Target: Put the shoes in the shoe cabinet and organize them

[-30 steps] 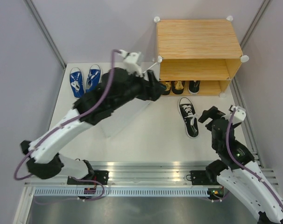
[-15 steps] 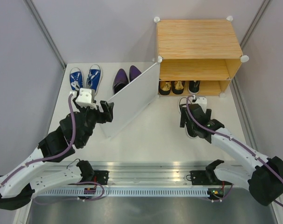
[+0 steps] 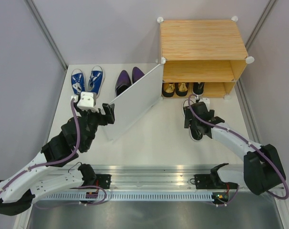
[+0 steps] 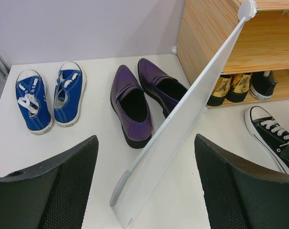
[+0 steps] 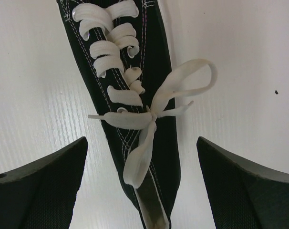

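While wide open, right claw (image 5: 140, 141) above black shoe (image 5: 128, 57).

Table (image 3: 154, 140) bears cabinet (image 3: 201, 40), blue sneakers (image 3: 86, 82), purple shoes (image 4: 132, 107), black shoe (image 5: 128, 71).

Shoes on the bench beside the open shoe cabinet (image 4: 216, 38)

Two dark fingers (image 4: 58, 186) stand wide apart at the bottom corners with nothing between them. Beyond them the white door panel (image 4: 182, 121) swings out at a slant from the cabinet's corner connector (image 4: 247, 8). On the white bench (image 4: 87, 138) lie the blue sneakers (image 4: 49, 101) and the purple dress shoes (image 4: 144, 98), each pair side by side. The lower shelf holds the gold shoes (image 4: 230, 88) and one black shoe (image 4: 263, 83). Another black sneaker (image 4: 271, 133) lies on the bench in front.
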Robot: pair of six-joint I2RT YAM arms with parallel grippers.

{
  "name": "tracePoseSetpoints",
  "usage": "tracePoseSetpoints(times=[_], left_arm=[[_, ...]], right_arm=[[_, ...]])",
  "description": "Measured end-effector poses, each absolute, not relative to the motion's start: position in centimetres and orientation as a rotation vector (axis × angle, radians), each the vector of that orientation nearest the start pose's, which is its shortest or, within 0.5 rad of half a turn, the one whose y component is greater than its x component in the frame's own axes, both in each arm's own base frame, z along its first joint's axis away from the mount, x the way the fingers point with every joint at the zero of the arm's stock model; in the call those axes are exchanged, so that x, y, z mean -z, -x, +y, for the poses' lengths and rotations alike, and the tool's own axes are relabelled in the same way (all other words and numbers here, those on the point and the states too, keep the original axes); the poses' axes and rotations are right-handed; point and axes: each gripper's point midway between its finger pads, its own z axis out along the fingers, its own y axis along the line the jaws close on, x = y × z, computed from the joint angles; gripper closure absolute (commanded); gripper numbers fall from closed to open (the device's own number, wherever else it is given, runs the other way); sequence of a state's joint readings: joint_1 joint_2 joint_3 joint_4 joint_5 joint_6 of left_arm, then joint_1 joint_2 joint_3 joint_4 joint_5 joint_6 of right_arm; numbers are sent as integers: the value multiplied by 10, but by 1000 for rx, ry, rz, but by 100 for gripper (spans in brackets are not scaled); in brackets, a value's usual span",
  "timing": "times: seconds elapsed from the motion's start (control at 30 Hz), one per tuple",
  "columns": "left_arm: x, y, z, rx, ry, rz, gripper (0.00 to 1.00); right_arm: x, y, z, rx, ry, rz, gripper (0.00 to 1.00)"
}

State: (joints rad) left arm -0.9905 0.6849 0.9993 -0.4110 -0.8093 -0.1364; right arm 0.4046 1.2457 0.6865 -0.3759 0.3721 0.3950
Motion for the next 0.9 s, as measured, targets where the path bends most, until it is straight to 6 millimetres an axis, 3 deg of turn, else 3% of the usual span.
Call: tracePoseSetpoints(times=[0.3, 0.6, 0.8, 0.9], left_arm=[[-353, -226, -121, 192, -95, 1638, 15], [-352, -226, -122, 192, -100, 1640, 14], [-350, -227, -124, 186, -106, 1646, 14], [-350, -227, -124, 187, -106, 1646, 14]], right_arm=[[-23, -291, 69, 46, -145, 2548, 2], [-13, -301, 77, 8, -135, 2595, 4], [-14, -310, 79, -3, -142, 2579, 23], [-14, -310, 77, 1, -148, 2576, 45]])
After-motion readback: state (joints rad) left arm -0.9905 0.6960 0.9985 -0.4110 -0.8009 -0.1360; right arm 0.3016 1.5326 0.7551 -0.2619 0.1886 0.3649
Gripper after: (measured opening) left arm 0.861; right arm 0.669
